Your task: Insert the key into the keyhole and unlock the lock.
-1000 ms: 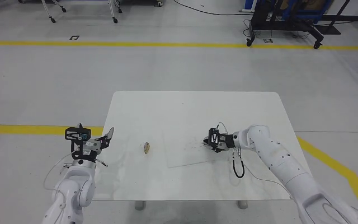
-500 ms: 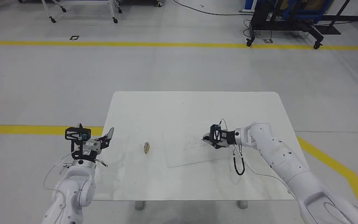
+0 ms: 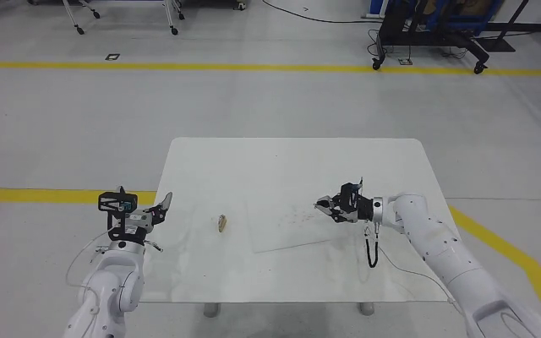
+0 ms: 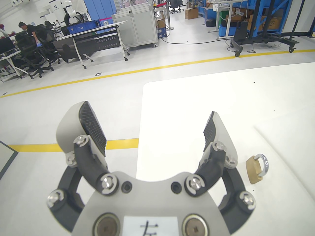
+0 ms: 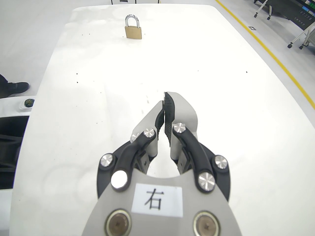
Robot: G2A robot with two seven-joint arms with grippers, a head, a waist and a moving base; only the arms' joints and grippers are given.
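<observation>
Brass padlock (image 3: 221,222) (image 4: 256,169) (image 5: 133,30) with steel shackle lies near white tabletop's (image 3: 296,169) left edge. Left gripper (image 3: 161,205) (image 4: 150,121), spread, hangs at that edge; right gripper (image 3: 323,205) (image 5: 165,99), pressed together, hovers mid-tabletop.

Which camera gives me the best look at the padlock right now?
Right wrist view: the padlock faces the camera, with body and shackle both plain and nothing in front. The left wrist view shows it closer but nearly edge-on. The top view shows it as a small speck.

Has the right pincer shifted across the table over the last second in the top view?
Yes. The right pincer has drawn slightly back from the padlock, toward the right edge of the table.
</observation>
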